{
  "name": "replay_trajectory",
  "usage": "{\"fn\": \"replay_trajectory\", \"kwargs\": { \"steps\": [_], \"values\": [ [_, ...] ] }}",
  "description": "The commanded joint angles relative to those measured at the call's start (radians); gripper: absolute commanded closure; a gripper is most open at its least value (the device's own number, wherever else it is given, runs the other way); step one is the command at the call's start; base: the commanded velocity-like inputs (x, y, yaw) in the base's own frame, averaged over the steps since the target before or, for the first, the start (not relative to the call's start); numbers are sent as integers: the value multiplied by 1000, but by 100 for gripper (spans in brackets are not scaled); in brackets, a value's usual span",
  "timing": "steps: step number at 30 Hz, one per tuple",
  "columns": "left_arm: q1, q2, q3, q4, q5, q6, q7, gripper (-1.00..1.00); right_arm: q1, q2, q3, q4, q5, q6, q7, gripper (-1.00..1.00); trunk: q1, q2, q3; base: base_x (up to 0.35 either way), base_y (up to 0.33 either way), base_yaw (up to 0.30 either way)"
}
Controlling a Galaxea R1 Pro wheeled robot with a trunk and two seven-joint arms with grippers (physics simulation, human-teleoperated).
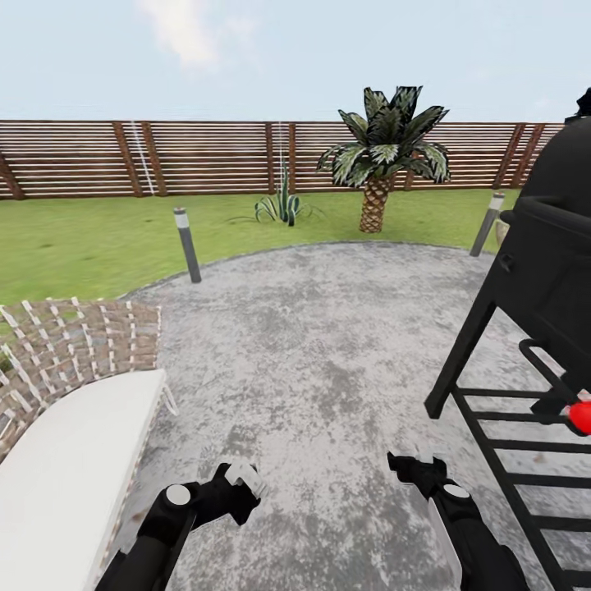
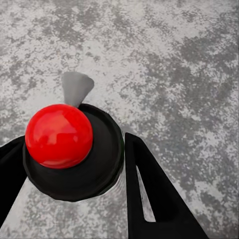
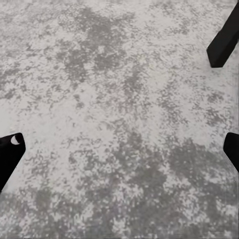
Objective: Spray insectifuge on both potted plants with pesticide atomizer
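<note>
Black jointed arms, white round caps, black wedge-fingered left pincer.

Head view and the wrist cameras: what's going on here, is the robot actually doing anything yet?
The robot stands on the stone patio, between a wicker seat and a black grill, facing the lawn and fence. Both arms hang low in front of it. The left hand appears to be closed around the spray bottle, seen from above as a black top with a red knob and a grey nozzle. The right hand is open and empty over bare stone. No spraying is visible.
</note>
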Motion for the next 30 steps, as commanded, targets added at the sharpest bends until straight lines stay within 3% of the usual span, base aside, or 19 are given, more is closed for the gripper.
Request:
{"fn": "replay_trajectory", "kwargs": {
  "steps": [1, 24, 28, 30],
  "values": [
    [-1, 0, 1, -2, -6, 5, -6, 100, 0, 0, -2, -2, 6, 6, 5, -100, 1, 0, -1, 346, 0, -22],
    [0, 0, 8, -7, -6, 5, -6, 100, 0, 2, 5, 1, 9, 6, 6, -100, 1, 0, -1, 346, 0, -1],
    [-1, 0, 39, -8, -6, 5, -7, 100, 0, 5, 8, 0, 11, 6, 5, -100, 1, 0, -1, 346, 0, 0],
    [0, 0, 87, -8, -6, 5, -7, 100, 0, 6, 6, -1, 11, 6, 6, -100, 1, 0, -1, 346, 0, 0]
  ]
}}
